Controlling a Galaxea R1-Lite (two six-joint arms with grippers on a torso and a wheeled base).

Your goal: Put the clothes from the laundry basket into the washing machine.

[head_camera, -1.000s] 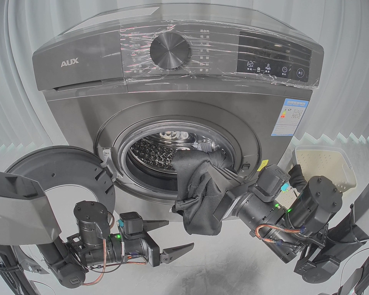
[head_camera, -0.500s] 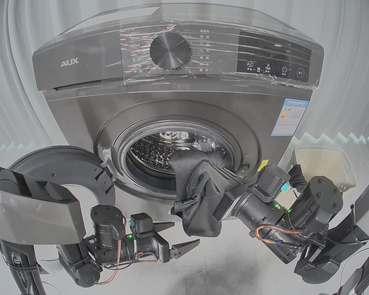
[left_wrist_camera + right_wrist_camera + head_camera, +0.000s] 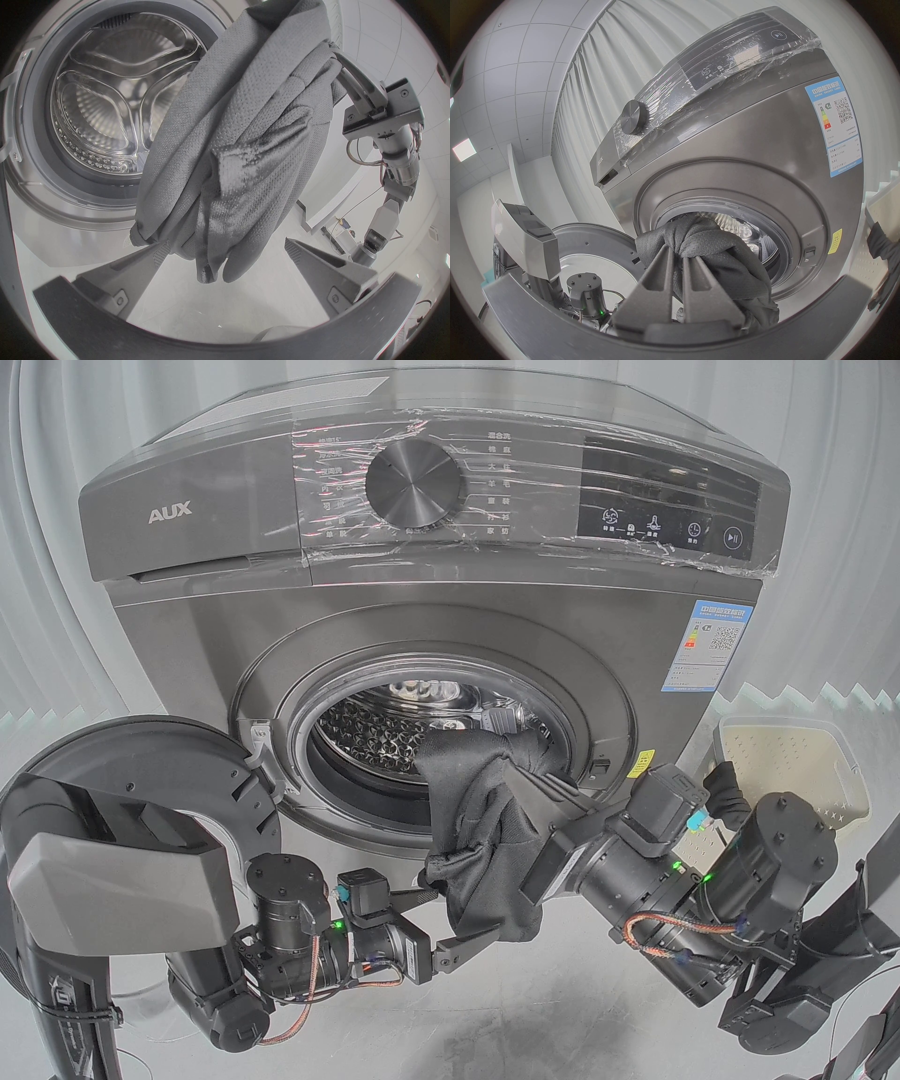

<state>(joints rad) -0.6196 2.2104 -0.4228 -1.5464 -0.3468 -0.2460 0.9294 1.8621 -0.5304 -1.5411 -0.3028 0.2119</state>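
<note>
A black garment hangs over the lower rim of the washing machine's open drum. My right gripper is shut on the garment's upper fold at the mouth of the drum; the right wrist view shows the cloth bunched around its closed fingers. My left gripper is open just below the drum. The garment's lower end dangles between its fingers, and one fingertip is at the cloth's edge.
The round door stands swung open at the left. A cream laundry basket stands at the right of the machine with a dark cloth over its near rim. Bare grey floor lies in front.
My left arm has moved right and down, bringing its open gripper from left of the garment to around its hanging end. The right arm and the garment have barely moved.
</note>
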